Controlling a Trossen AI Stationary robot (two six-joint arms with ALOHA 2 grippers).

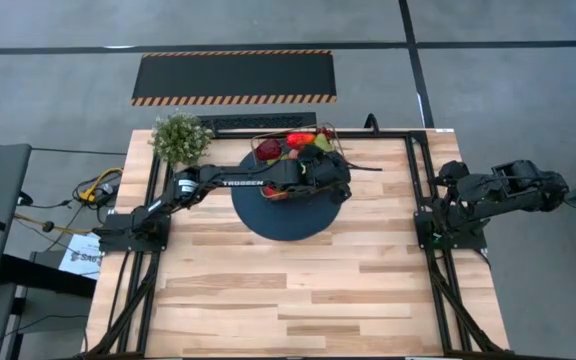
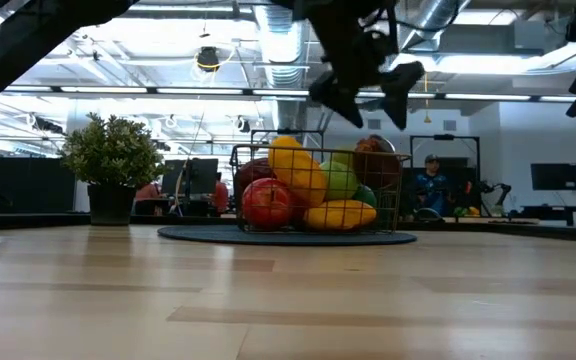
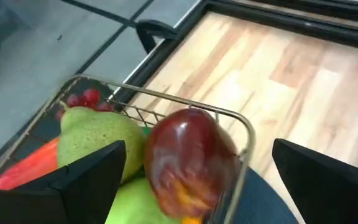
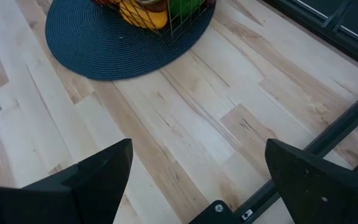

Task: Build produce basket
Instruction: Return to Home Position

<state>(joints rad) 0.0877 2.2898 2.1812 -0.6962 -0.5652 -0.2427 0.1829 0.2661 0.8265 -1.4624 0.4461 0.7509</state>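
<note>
Gold wire basket (image 3: 160, 95) sits on a round blue mat (image 1: 290, 218) near the back edge of a wooden table (image 1: 298, 290), heaped with produce (image 2: 308, 185) (a dark red apple (image 3: 188, 155) lies in 1 corner, beside a green pear (image 3: 98, 134)). Left gripper (image 2: 368, 100) hangs just above the basket, its 2 fingers spread and empty. Right gripper (image 4: 199, 149), fingers also wide apart, waits over the table's right side.

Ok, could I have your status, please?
Left gripper open over wire basket. Right gripper open, parked at right. Basket loaded, dark red apple on top. Potted plant stands clear.
</note>
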